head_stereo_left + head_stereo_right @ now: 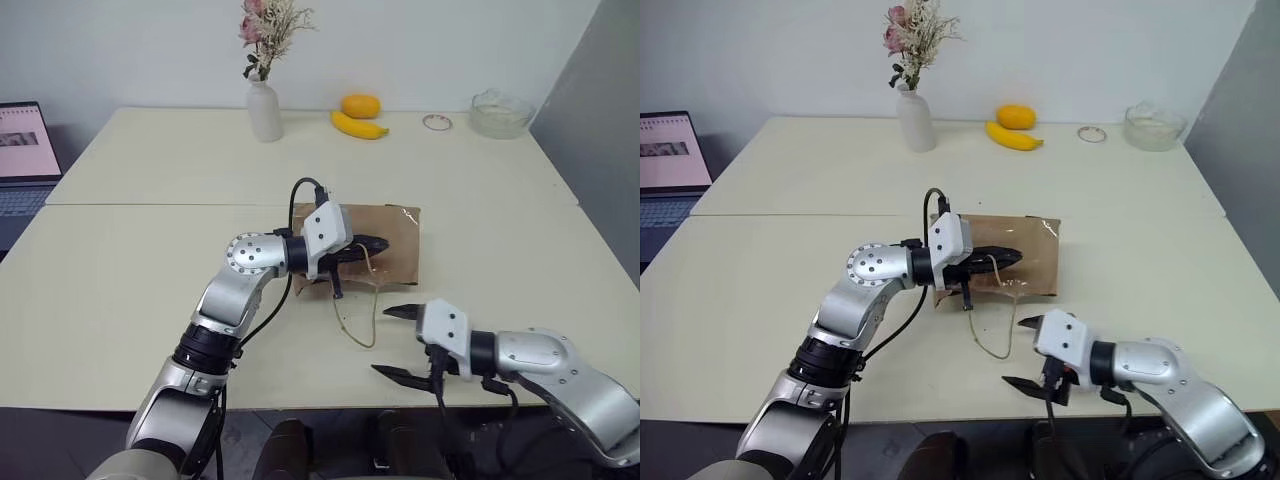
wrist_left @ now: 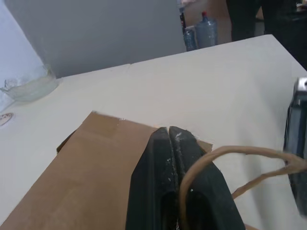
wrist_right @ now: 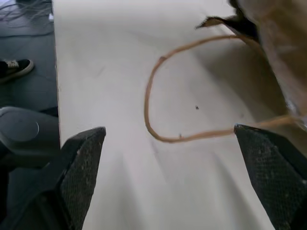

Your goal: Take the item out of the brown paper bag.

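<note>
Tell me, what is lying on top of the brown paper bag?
The left gripper, jaws shut on a tan handle, lies over the brown paper bag. What is inside the bag is covered by the paper.

No text, label, brand or number is showing legibly anywhere; the laptop (image 1: 25,150) at the table's left edge is displaying a page, but its lines are appearing too small to read.

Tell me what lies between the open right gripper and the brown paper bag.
In the left eye view, only a thin tan loop handle on bare table lies between the right gripper and the creased brown kraft paper bag.
</note>
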